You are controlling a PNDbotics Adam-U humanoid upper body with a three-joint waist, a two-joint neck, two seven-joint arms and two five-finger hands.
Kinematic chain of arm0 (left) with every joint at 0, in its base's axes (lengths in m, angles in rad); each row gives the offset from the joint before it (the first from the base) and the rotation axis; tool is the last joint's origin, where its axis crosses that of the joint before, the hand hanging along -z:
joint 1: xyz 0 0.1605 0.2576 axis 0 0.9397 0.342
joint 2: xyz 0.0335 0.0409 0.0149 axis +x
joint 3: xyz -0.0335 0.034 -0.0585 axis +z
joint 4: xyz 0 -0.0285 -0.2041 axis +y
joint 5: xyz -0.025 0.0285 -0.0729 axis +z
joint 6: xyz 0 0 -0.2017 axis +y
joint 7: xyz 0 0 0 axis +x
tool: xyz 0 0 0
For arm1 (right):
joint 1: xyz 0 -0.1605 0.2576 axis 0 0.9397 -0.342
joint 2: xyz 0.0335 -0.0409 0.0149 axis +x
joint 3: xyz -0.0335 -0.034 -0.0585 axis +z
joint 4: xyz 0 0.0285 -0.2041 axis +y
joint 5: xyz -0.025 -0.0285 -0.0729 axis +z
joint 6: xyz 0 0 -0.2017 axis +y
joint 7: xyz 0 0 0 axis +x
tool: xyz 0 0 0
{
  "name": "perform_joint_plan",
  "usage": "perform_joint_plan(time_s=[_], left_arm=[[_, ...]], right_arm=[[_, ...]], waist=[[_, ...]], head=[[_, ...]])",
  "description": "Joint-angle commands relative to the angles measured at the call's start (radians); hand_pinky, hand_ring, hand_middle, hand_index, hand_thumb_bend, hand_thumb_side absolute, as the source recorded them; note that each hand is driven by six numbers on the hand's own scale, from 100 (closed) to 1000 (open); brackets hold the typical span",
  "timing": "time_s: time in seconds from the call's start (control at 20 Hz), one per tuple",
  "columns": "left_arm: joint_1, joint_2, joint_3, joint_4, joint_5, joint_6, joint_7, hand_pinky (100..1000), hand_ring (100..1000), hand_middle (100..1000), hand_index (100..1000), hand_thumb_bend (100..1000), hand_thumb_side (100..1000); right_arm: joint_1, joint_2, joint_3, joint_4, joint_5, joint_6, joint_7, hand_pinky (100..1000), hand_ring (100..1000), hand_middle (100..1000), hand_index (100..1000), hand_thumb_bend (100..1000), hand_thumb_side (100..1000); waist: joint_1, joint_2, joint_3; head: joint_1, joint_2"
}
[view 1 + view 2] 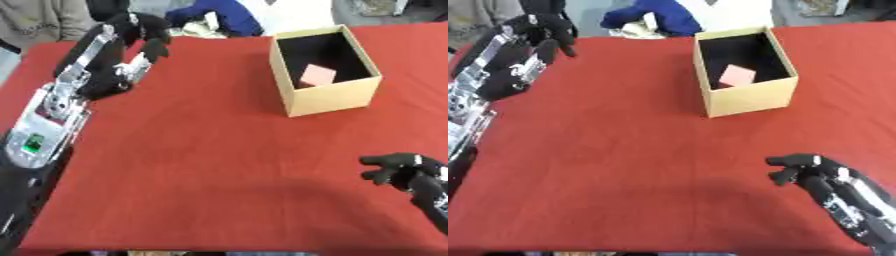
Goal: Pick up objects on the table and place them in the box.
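An open tan cardboard box (332, 97) stands on the red table (201, 150) at the upper right. Inside it lies a pink block (318, 75) against the dark interior. My left hand (140, 30) is raised over the table's far left corner, fingers curled downward, holding nothing that I can see. My right hand (802, 167) hovers low near the front right edge, fingers bent and relaxed, with nothing in it. No loose object shows on the red cloth.
Beyond the far edge, a blue cloth (223, 15) and a pale bundle (197, 30) lie, and people stand there. My left forearm (52, 110) runs along the table's left side.
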Motion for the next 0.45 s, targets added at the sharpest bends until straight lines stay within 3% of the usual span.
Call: perform_joint_plan(time_s=[0.05, 0.15, 0.2, 0.45], left_arm=[[0.018, -0.027, 0.033, -0.034, 0.016, 0.015, -0.008, 1000, 572, 587, 775, 154, 597], [0.039, -0.049, 0.04, -0.035, 0.013, 0.021, -0.017, 1000, 571, 585, 774, 132, 578], [0.047, -0.057, 0.042, -0.035, 0.011, 0.023, -0.023, 1000, 570, 585, 774, 136, 624], [0.067, -0.085, 0.05, -0.037, 0.01, 0.017, -0.044, 1000, 569, 583, 775, 127, 634]], right_arm=[[-0.018, -0.027, -0.03, -0.031, -0.017, -0.011, -0.029, 842, 912, 586, 826, 100, 582], [-0.024, -0.033, -0.049, -0.035, -0.024, -0.018, -0.05, 841, 911, 587, 825, 100, 579], [-0.028, -0.036, -0.058, -0.037, -0.026, -0.021, -0.06, 841, 911, 587, 825, 100, 578], [-0.051, -0.055, -0.087, -0.04, -0.04, -0.037, -0.098, 840, 909, 587, 825, 100, 571]], waist=[[-0.003, -0.008, 0.003], [-0.004, -0.008, 0.004], [-0.005, -0.006, 0.005], [-0.008, -0.002, 0.005]], head=[[-0.004, 0.011], [-0.006, 0.013], [-0.008, 0.011], [-0.016, 0.015]])
